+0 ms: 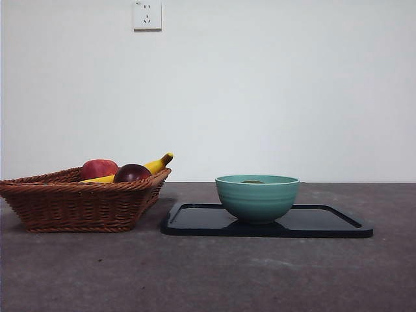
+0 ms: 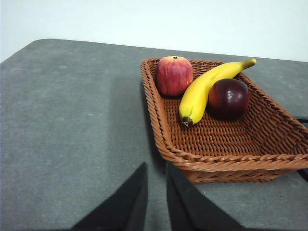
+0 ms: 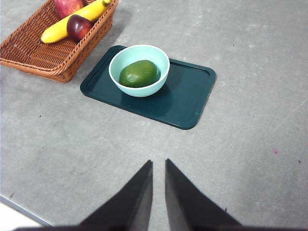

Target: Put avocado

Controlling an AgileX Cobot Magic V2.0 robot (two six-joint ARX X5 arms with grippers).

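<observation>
The dull green avocado lies inside the light green bowl, which stands on the dark tray. In the front view only a sliver of the avocado shows above the bowl on the tray. My right gripper is shut and empty, high above the table, well back from the tray. My left gripper is shut and empty, above the bare table beside the wicker basket.
The wicker basket stands left of the tray and holds a red apple, a banana and a dark maroon round fruit. A wall socket is on the back wall.
</observation>
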